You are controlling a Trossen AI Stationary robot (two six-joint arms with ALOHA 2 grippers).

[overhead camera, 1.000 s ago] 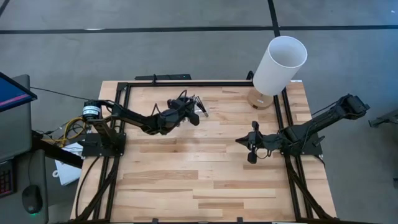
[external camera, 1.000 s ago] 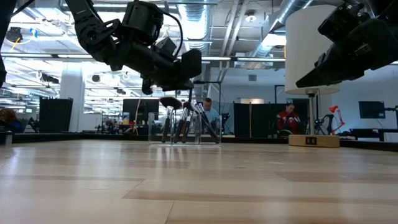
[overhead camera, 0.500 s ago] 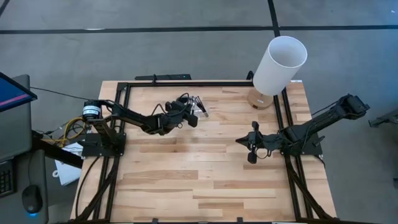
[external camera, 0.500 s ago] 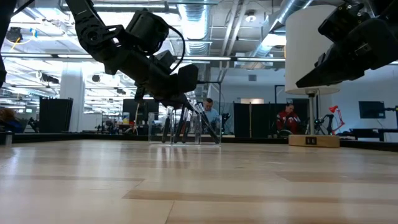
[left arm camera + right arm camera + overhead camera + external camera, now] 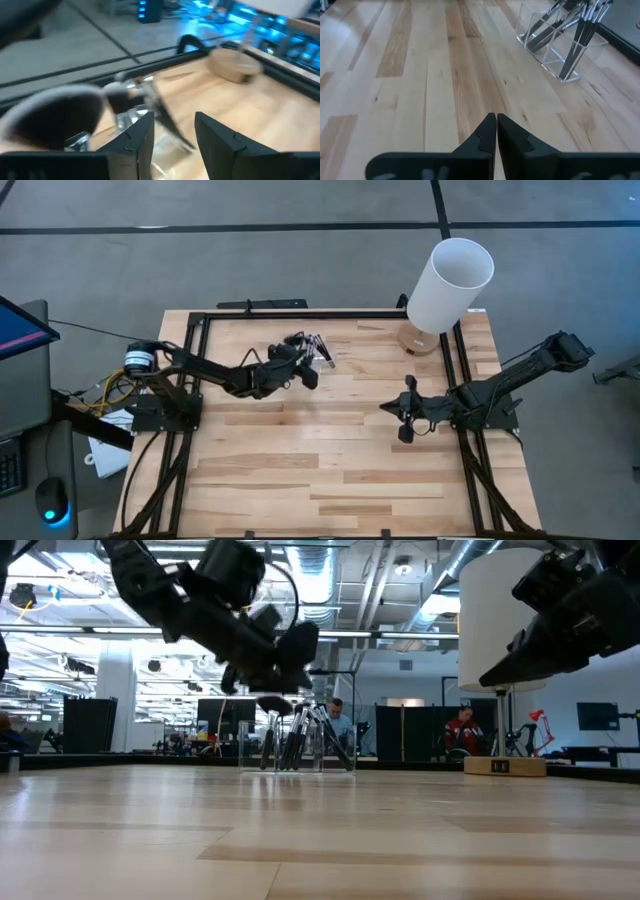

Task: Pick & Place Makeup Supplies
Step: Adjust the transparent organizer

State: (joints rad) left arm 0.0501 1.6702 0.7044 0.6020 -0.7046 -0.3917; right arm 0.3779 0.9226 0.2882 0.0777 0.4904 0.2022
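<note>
My left tool point(image 5: 312, 373) hovers spread and empty at the small clear plastic holder point(image 5: 555, 42) at the far side of the light wooden table point(image 5: 330, 460). The slim black-handled makeup brushes point(image 5: 582, 27) stand inside that holder, one with a fluffy dark head point(image 5: 57, 117). My right tool point(image 5: 496, 131), pressed together, waits at the right, well apart.

R fingers point(image 5: 496, 131) closed; brushes point(image 5: 580, 30) in clear holder point(image 5: 555, 50).
</note>
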